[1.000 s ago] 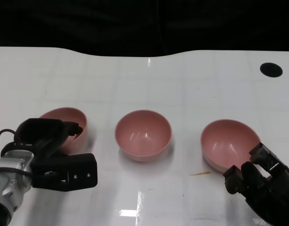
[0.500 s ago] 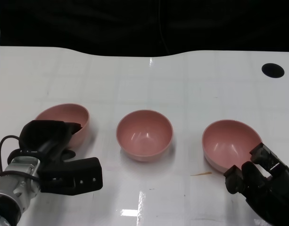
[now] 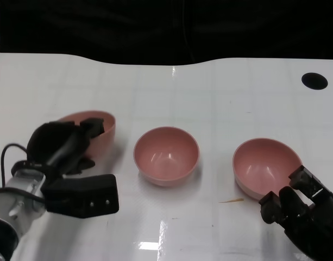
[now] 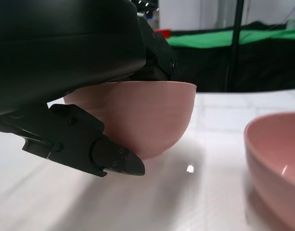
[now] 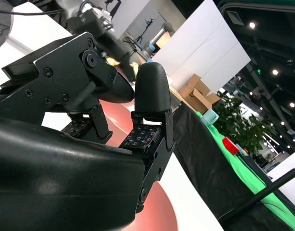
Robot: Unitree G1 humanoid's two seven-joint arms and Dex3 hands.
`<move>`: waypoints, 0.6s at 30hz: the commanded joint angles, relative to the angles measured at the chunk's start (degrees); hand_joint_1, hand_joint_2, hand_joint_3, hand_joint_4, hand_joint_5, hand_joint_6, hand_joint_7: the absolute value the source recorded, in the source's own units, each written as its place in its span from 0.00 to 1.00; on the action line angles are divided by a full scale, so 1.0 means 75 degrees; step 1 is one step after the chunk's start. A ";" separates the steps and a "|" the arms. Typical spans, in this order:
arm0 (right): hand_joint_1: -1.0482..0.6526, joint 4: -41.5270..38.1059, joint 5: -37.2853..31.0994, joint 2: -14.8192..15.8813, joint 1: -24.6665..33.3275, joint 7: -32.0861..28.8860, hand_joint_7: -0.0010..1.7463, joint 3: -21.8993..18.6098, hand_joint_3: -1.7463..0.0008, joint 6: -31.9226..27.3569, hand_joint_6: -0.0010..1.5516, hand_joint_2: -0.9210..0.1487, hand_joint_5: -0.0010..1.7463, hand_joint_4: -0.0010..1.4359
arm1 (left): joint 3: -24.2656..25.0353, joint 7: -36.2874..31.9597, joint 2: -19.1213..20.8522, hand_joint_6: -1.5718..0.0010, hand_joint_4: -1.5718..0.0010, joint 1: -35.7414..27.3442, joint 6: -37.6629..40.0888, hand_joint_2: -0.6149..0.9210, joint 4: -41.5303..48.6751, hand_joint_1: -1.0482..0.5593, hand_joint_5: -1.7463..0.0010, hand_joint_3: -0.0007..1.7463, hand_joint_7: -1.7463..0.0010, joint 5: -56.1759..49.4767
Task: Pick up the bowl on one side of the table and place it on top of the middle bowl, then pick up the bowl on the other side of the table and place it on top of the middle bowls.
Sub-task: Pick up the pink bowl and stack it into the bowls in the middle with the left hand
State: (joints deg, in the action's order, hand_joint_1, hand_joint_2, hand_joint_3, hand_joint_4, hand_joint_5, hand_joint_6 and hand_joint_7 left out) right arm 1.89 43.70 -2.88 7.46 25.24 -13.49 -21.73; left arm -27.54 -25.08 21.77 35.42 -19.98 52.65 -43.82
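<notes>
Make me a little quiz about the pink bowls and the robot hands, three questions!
1. True or false: the bowls are already stacked.
2. Which hand grips a bowl? A) left B) right C) neither
3. Fill in: the table is ____ in colour.

Key:
1. False: the left bowl, middle bowl and right bowl stand apart.
2. A: the left hand grips the left bowl; the right hand holds nothing.
3. White, the table.

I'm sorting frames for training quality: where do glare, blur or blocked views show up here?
Head view: sharp overall, with bright glare streaks on the glossy table near its front edge. Left wrist view: the left hand fills much of the frame, dark and underexposed; the held bowl is clear, the middle bowl soft and cropped. Right wrist view: the right hand blocks much of the left side.
</notes>
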 commanded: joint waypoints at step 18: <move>0.55 -0.0239 -0.0055 0.0054 -0.0097 0.0175 0.83 -0.0039 0.37 0.0143 0.52 0.31 0.92 0.62 | 0.0094 0.1769 0.0325 0.60 0.55 0.0526 0.0091 0.97 -0.3741 0.57 0.00 0.02 0.07 -0.0498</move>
State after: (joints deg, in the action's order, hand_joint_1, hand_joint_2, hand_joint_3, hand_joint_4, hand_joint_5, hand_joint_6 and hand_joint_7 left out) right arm 0.09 43.63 -2.71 6.92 26.33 -13.64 -21.51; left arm -27.16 -13.36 24.56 38.05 -19.01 26.29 -48.38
